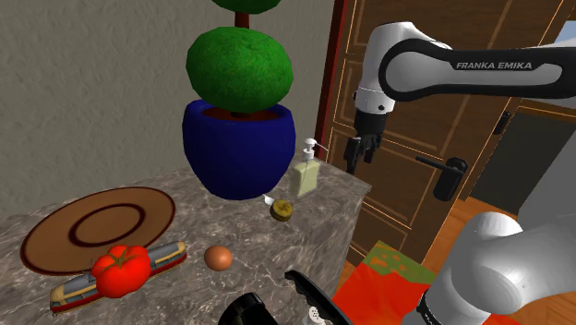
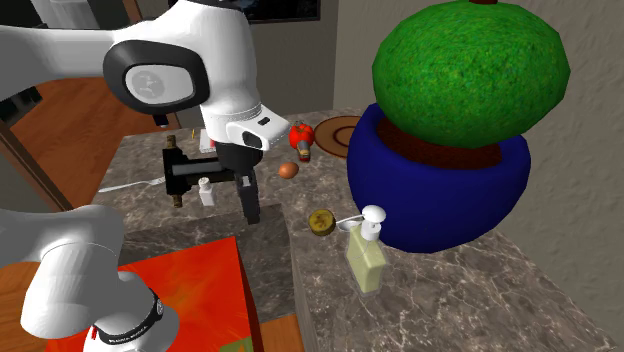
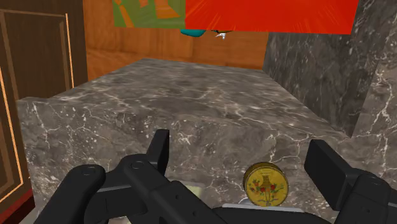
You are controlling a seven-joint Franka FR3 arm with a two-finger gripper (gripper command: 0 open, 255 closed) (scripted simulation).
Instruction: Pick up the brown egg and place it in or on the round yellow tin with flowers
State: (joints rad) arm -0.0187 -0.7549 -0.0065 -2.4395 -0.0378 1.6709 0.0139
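fingers apart, holding nothing — the brown egg rests on the marble counter near the yellow flowered tin.

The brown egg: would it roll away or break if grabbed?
The brown egg is smooth and rounded, lying loose on the flat counter, so a nudge would probably roll it. Its curved shell may slip from a pinch.

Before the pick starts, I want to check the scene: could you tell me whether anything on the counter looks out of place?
Mainly the tomato: it seems to rest on top of a long red-and-yellow item near the round brown plate, not on the counter. Nothing looks spilled or broken.
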